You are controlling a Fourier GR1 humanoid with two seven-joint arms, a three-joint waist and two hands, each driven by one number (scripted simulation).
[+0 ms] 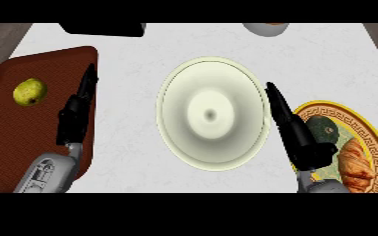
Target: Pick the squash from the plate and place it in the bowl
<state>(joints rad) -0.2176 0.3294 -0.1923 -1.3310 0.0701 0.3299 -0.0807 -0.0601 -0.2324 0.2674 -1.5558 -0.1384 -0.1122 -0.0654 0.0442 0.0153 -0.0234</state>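
Observation:
A dark green squash lies on a yellow plate with a patterned rim at the right edge, beside a croissant. A large pale cream bowl stands in the middle of the counter with nothing in it. My right hand lies between bowl and plate, fingers straight and pointing away from me, just left of the squash and holding nothing. My left hand rests open over the brown board, fingers straight.
A brown cutting board at the left carries a yellow-green pear. A black object sits at the far edge, and a pale cup-like object at the far right.

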